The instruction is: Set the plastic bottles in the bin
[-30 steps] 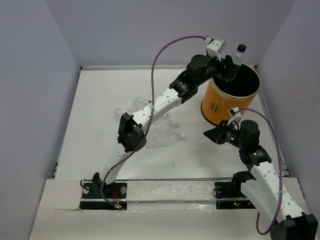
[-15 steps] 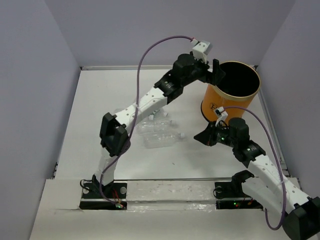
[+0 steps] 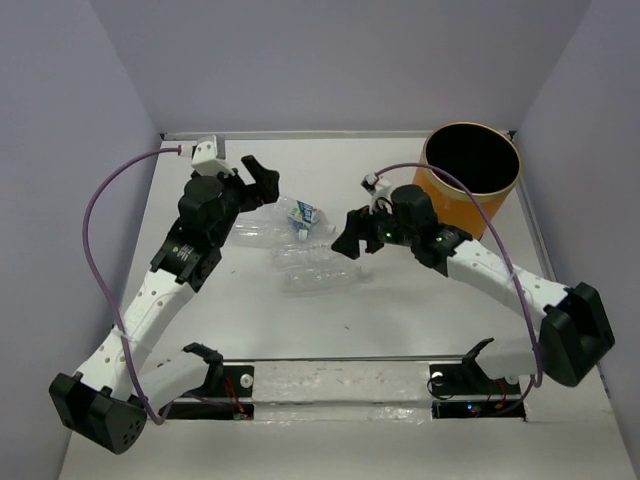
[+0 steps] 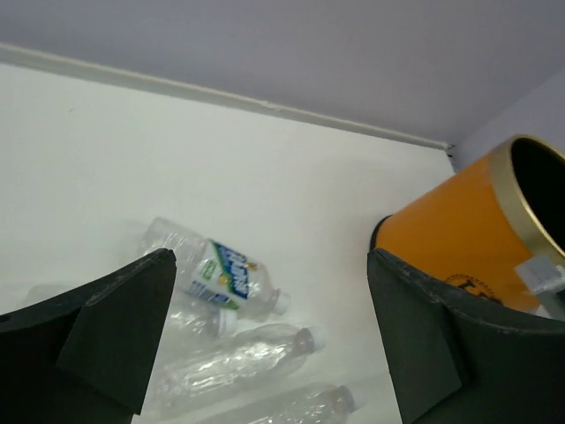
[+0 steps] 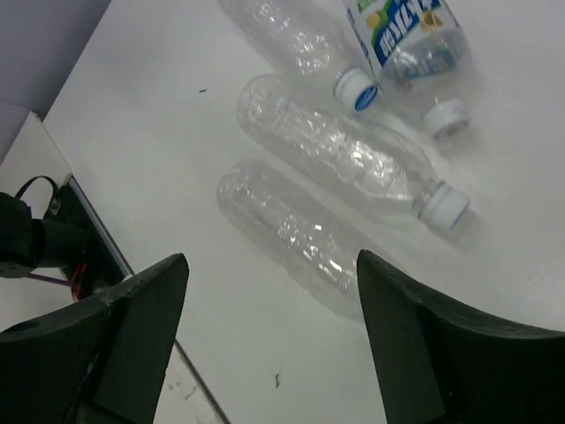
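Several clear plastic bottles lie together mid-table. One has a blue-and-white label point(image 3: 300, 213) point(image 4: 221, 274) point(image 5: 406, 35). The bare ones include a long one point(image 3: 318, 280) point(image 5: 291, 225) and one with a white cap point(image 5: 344, 155) point(image 4: 238, 358). The orange bin point(image 3: 490, 205) point(image 4: 459, 238) stands upright at the back right. My left gripper point(image 3: 262, 180) point(image 4: 269, 265) hovers open, left of and behind the bottles, nothing between its fingers. From the right, my right gripper point(image 3: 350, 240) point(image 5: 272, 261) hangs open over the bottles, holding nothing.
Grey walls close the table at the back and on both sides. The arm bases and a black rail point(image 5: 97, 247) sit at the near edge. The left arm's purple cable point(image 3: 95, 210) loops out to the left.
My left arm swung back from over the bin to the left side, jaws opening; the dark-capped bottle at the bin's rim no longer shows. My right gripper moved from beside the bin to the bottles and opened.
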{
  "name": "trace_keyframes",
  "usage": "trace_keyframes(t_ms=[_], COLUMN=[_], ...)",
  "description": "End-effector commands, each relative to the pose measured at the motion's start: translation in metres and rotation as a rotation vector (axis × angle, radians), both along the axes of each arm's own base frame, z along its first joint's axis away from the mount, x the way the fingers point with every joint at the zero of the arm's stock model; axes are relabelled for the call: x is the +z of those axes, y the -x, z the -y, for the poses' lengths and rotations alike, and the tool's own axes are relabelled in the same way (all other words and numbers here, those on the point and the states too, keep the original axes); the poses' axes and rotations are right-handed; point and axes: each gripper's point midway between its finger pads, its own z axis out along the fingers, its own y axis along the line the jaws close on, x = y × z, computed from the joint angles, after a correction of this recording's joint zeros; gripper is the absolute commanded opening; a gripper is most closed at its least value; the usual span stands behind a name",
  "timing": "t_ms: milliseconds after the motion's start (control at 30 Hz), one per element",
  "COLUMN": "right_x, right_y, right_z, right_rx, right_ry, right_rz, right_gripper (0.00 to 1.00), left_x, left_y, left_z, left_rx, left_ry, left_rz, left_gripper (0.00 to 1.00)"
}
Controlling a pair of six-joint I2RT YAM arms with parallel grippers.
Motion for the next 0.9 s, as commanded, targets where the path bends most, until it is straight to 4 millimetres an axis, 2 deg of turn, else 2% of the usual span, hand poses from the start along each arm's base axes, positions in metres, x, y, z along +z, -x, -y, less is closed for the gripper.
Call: trace_keyframes(t_ms=[0, 100, 133, 200, 267, 333, 367, 400, 533, 567, 600, 667, 700, 733, 867], right_x=[0.025, 0.017, 0.018, 0.007, -0.003, -0.010, 0.000, -0.017, -0.021, -0.012, -0.026, -0.031, -0.027, -0.040, -0.061], right_y=[-0.048, -0.071, -0.088, -0.101, -0.122, -0.133, -0.143, -0.151, -0.168, -0.169, -0.174, -0.174, -0.178, -0.177, -0.182], right_z=[-0.038, -0.050, -0.062, -0.067, -0.077, -0.085, -0.090, -0.093, -0.113, -0.121, -0.124, -0.132, -0.136, -0.143, -0.158], right_rx=[0.046, 0.070, 0.076, 0.103, 0.132, 0.171, 0.165, 0.170, 0.203, 0.218, 0.221, 0.239, 0.239, 0.254, 0.273], right_ry=[0.052, 0.125, 0.138, 0.208, 0.272, 0.330, 0.331, 0.364, 0.379, 0.369, 0.384, 0.393, 0.385, 0.391, 0.386], right_rz=[0.149, 0.163, 0.173, 0.168, 0.187, 0.227, 0.258, 0.241, 0.262, 0.289, 0.274, 0.276, 0.290, 0.275, 0.255], right_gripper=[0.87, 0.97, 0.99, 1.00, 1.00, 1.00, 1.00, 1.00, 1.00, 1.00, 1.00, 1.00, 1.00, 1.00, 1.00], left_x=[-0.056, -0.077, -0.094, -0.114, -0.125, -0.138, -0.144, -0.147, -0.161, -0.162, -0.168, -0.170, -0.172, -0.176, -0.178], left_y=[0.010, 0.018, 0.021, 0.027, 0.030, 0.034, 0.037, 0.038, 0.043, 0.044, 0.045, 0.046, 0.046, 0.047, 0.046], left_z=[-0.050, -0.067, -0.070, -0.076, -0.083, -0.093, -0.097, -0.099, -0.102, -0.102, -0.102, -0.102, -0.101, -0.101, -0.092], left_rx=[0.178, 0.227, 0.235, 0.262, 0.307, 0.388, 0.412, 0.427, 0.449, 0.450, 0.451, 0.453, 0.454, 0.455, 0.424], left_ry=[-0.005, 0.013, 0.013, 0.047, 0.095, 0.156, 0.158, 0.160, 0.168, 0.178, 0.177, 0.194, 0.201, 0.204, 0.254], left_rz=[-0.149, -0.209, -0.243, -0.277, -0.294, -0.325, -0.346, -0.355, -0.386, -0.385, -0.393, -0.388, -0.390, -0.398, -0.419], left_gripper=[0.99, 0.99, 0.99, 0.99, 0.99, 0.99, 0.99, 0.99, 0.99, 0.99, 0.99, 0.99, 0.99, 0.99, 0.99])
